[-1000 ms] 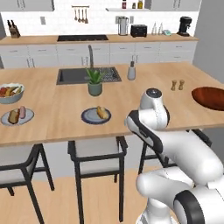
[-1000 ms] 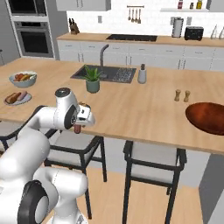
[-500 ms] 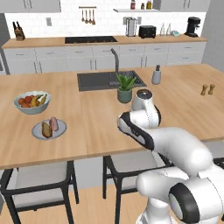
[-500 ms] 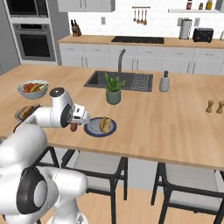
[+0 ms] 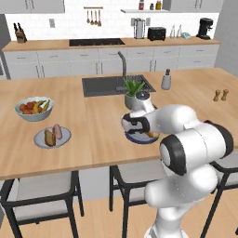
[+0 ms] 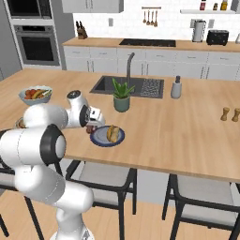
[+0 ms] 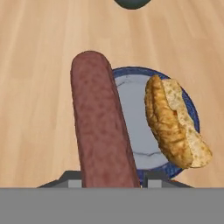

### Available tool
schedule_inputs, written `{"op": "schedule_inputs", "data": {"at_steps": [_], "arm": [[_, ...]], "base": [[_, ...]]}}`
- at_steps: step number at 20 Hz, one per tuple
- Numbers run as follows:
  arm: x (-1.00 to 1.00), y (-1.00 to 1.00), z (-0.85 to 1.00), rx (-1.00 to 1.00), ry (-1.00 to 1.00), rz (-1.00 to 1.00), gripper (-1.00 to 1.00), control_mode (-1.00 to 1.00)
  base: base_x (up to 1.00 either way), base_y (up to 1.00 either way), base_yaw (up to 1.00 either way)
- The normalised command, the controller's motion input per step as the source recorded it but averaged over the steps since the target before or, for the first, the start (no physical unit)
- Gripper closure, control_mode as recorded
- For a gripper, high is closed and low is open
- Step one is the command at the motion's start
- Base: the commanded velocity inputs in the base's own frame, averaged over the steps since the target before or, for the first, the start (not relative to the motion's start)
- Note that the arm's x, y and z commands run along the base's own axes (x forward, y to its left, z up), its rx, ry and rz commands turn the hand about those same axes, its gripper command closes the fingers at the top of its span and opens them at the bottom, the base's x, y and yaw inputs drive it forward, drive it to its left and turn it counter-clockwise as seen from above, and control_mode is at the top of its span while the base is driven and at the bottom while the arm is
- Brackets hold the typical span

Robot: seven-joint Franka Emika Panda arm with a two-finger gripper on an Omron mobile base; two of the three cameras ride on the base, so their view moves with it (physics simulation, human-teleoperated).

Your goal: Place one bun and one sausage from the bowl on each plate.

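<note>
Two plates on the tabletop (image 5: 93, 139). Far plate (image 5: 52, 137), beside the fruit bowl (image 5: 33, 109), already carries a bun and a sausage. Near plate (image 7: 133, 131) holds only a bun (image 7: 175, 122), lying along its right side in the hand view.

Gripper (image 6: 90, 127) is clamped on a second sausage (image 7: 101, 127); the sausage runs up between the fingers and away from the hand, long axis roughly parallel to the bun's. From the right base view the gripper hangs just off the near plate's left rim, above the tabletop.

Key relation: in the hand view the sausage overlaps the plate's left edge, bare plate surface lying between it and the bun. Judgement: a small shift toward the bun, then lowering, should put the sausage in that gap. Release too soon and it may roll off the rim onto the wood.
</note>
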Motion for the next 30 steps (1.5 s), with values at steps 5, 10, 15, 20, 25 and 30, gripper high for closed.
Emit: {"op": "schedule_inputs", "data": {"at_steps": [5, 10, 15, 20, 25, 30], "arm": [[0.1, -0.23, -0.34, -0.08, 0.08, 0.01, 1.0, -1.0], [0.03, 0.0, -0.28, -0.07, 0.01, 0.0, -1.0, -1.0], [0.0, 0.0, 0.0, 0.0, -0.01, 0.0, -1.0, -1.0], [-0.1, -0.16, 0.07, 0.01, -0.01, 0.0, -1.0, -1.0], [-0.94, -0.79, 0.92, 0.18, -0.35, 0.02, -1.0, -1.0], [-0.96, -0.71, 0.74, 0.14, -0.4, 0.07, -1.0, -1.0]], "base": [[0.0, 0.0, 0.0], [0.0, 0.0, 0.0], [0.0, 0.0, 0.0], [0.0, 0.0, 0.0], [0.0, 0.0, 0.0], [0.0, 0.0, 0.0]]}}
